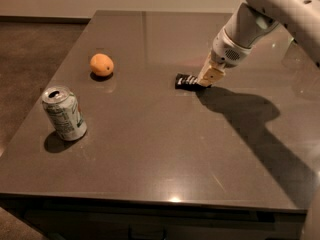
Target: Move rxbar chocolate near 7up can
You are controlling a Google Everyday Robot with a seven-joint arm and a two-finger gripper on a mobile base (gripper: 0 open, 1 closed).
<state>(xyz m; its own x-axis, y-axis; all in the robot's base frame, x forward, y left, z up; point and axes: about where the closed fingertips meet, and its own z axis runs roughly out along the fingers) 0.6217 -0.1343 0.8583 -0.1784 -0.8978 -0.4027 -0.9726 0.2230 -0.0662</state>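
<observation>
Here the gripper [206, 80] touches one end of the rxbar chocolate [186, 80].

High oblique view, gripper [207, 79] upper right

The arm [272, 6] is a smooth white shell, thick and rounded, tapering to a pale grey collar [231, 48] with a speckled patch. The hand [205, 82] is tan and blocky, low over the counter [150, 154] at one end of the bar [185, 80].

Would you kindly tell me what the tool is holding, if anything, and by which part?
Cannot be told: the tool sits at the right end of the rxbar chocolate, which lies on the table.
</observation>
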